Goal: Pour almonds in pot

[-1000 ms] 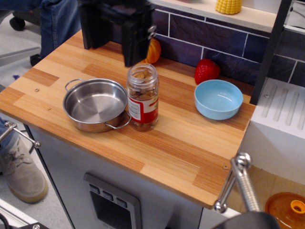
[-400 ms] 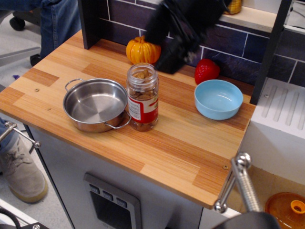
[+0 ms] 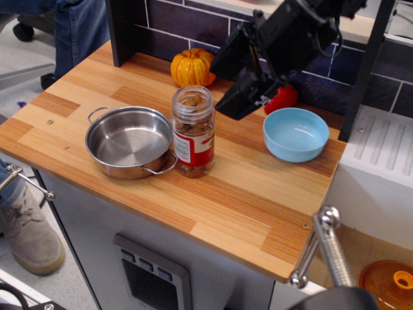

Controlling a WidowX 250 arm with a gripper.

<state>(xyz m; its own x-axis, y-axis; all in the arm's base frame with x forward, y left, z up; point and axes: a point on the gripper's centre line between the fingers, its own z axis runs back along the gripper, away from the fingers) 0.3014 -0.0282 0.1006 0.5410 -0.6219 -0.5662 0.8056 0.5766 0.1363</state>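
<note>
Far left of the wooden counter (image 3: pixel 97 90) sits the pot (image 3: pixel 131 142), a shallow steel pan, empty, one loop handle at its rear left and the other at its front right. Touching or just about touching that front handle stands the clear glass jar (image 3: pixel 193 131), upright, no lid on it, the almonds (image 3: pixel 191 102) visible at the mouth and through the glass. The label is red and white; whatever is printed on it is too small to read, and no other writing or brand shows anywhere. Behind the jar, near the tiled wall, an orange pumpkin (image 3: pixel 191 66). Right of the jar and above the counter hangs the gripper (image 3: pixel 227 84), black, tilted, reaching in from the upper right; its two fingers are spread apart with nothing between them, clear of the jar. A red strawberry (image 3: pixel 284 97) is partly hidden behind it, and a light blue bowl (image 3: pixel 296 134) sits further right, empty. Judgement: the task is at the approach stage, nothing grasped and nothing poured. The next move calls for bringing the spread fingers down either side of the jar's body, closing firmly on the glass, lifting clear and tipping the mouth leftward over the pan. The pot handle pressed close to the jar's base may snag on the lift.
</note>
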